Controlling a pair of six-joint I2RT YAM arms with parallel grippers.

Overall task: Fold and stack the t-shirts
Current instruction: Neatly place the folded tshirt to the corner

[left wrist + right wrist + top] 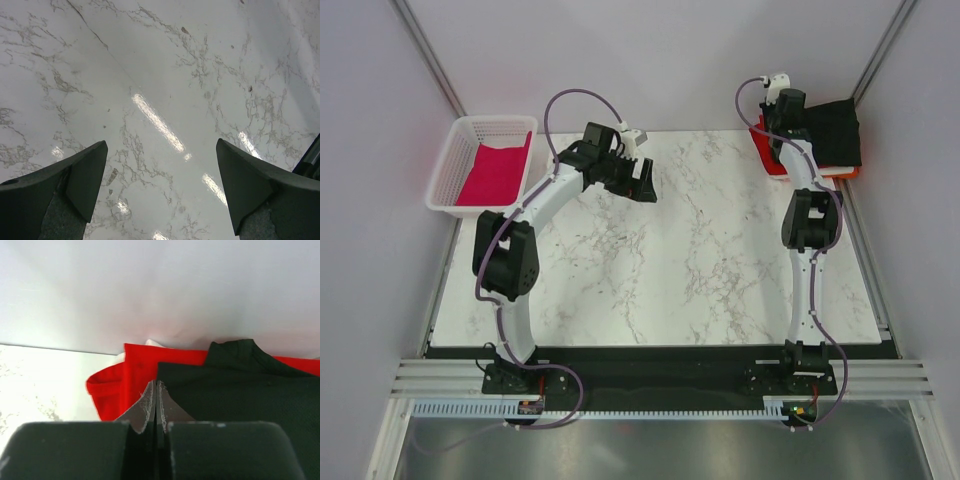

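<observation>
A folded black t-shirt [835,130] lies on top of a stack at the table's back right corner, with a red t-shirt [766,155] under it. In the right wrist view the black t-shirt [240,385] covers the red t-shirt [132,375], and a bit of white cloth [152,343] shows behind. My right gripper [792,112] is at the stack's left edge; it [156,385] is shut with nothing between its fingertips. My left gripper [648,185] hovers over the bare marble table at back centre-left; it [161,145] is open and empty. A magenta t-shirt [495,175] lies in the basket.
A white lattice basket [445,175] stands on the table's back left corner. An orange edge [840,173] shows at the bottom of the stack. Walls close in behind and on both sides. The marble table [670,270] spans the middle.
</observation>
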